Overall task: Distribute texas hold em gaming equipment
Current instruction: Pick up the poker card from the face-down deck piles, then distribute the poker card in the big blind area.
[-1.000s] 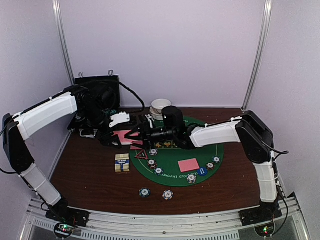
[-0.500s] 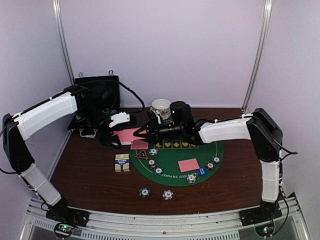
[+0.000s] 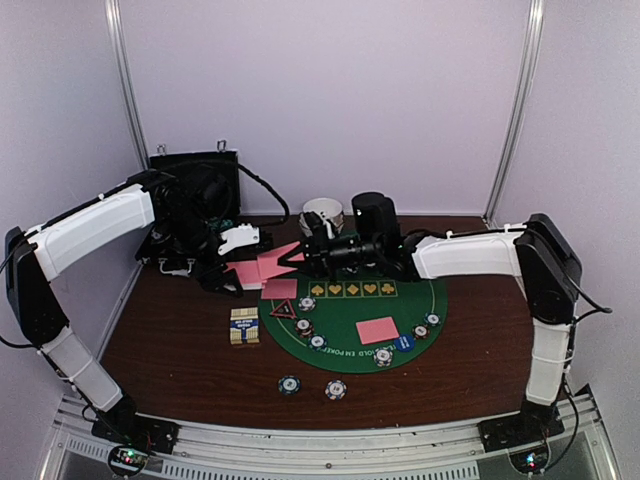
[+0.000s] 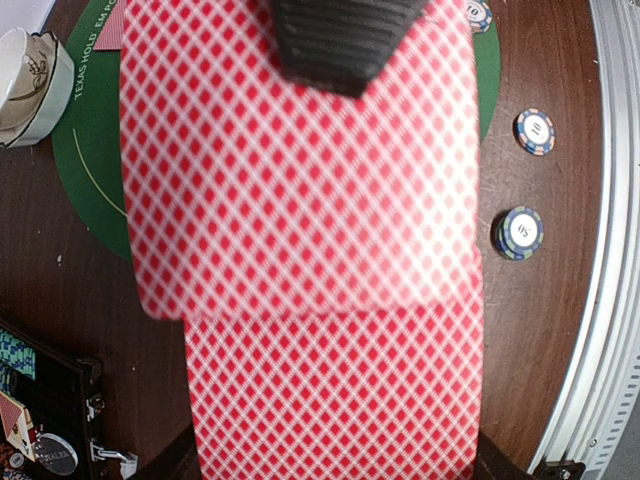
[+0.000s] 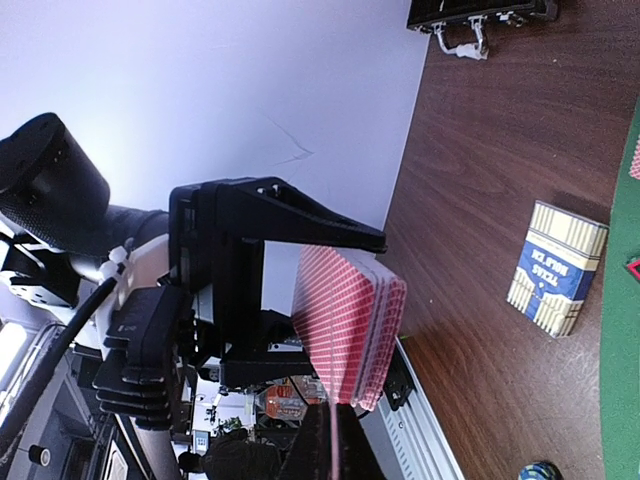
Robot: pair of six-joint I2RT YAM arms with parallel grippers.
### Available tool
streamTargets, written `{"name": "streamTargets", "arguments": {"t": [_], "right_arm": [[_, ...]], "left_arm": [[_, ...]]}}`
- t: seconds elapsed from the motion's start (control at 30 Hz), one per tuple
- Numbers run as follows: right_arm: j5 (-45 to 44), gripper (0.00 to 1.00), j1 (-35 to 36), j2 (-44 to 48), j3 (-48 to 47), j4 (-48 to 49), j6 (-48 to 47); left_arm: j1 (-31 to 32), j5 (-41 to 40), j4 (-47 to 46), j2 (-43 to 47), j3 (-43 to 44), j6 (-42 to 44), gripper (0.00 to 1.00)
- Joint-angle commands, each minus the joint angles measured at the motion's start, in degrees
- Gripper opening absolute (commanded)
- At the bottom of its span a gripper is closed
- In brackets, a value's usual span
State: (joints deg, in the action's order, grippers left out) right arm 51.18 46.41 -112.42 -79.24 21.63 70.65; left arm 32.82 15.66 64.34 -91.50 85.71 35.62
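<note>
Now the right tool (image 3: 300, 256) is pressed shut on the far edge of a single pink-backed card (image 3: 279, 262), with one black finger (image 4: 335, 40) lying on the card's patterned back. In the left wrist view this card overlaps the deck (image 4: 330, 400) and juts past it; whether the two touch cannot be told. The left tool (image 3: 226, 272) is clamped on that deck and holds it in the air above the brown surface (image 3: 180, 340), just off the left rim of the round green mat (image 3: 420, 300).

Below the two tools, a second card (image 3: 279, 290) lies at the mat's left edge and a third card (image 3: 377, 330) lies flat near its middle. A red-rimmed triangle marker (image 3: 282, 309) sits just inside the left rim, and striped chips (image 3: 318, 342) follow the near rim round to a blue disc (image 3: 404, 342). Two more chips (image 3: 289, 384) lie off the mat, nearer the arm bases. A blue-and-cream card box (image 3: 243, 326) stands on the surface just left of the mat. White bowls (image 3: 322, 212) sit at the far rim, and a black case (image 3: 195, 200) stands open at the far left.
</note>
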Motion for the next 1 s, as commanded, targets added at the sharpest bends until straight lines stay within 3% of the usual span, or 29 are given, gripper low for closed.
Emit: {"name": "streamTargets", "arguments": {"t": [0.0,0.2,0.4,0.67,0.97], "right_arm": [[1.1,0.00,-2.2,3.1,1.2,-3.2,-2.6],[1.8,0.00,-6.8,4.9,0.8,-9.4,-7.3],[0.1,0.00,-16.0,4.1,-1.8,-20.8,-16.3],[-6.8,0.00,-23.5,-5.5,-16.3,-39.4,-30.3],[-10.3,0.01,-26.6,-18.1,-30.2,-43.0,-33.5]], "left_arm": [[-0.3,0.5,-2.0,1.0,0.7,0.1,0.00],[-0.3,0.3,-2.0,1.1,0.5,0.1,0.00],[-0.3,0.2,-2.0,1.3,0.6,0.2,0.00],[-0.3,0.2,-1.8,1.4,0.9,0.2,0.00],[-0.3,0.2,-1.7,1.3,1.0,0.3,0.00]]}}
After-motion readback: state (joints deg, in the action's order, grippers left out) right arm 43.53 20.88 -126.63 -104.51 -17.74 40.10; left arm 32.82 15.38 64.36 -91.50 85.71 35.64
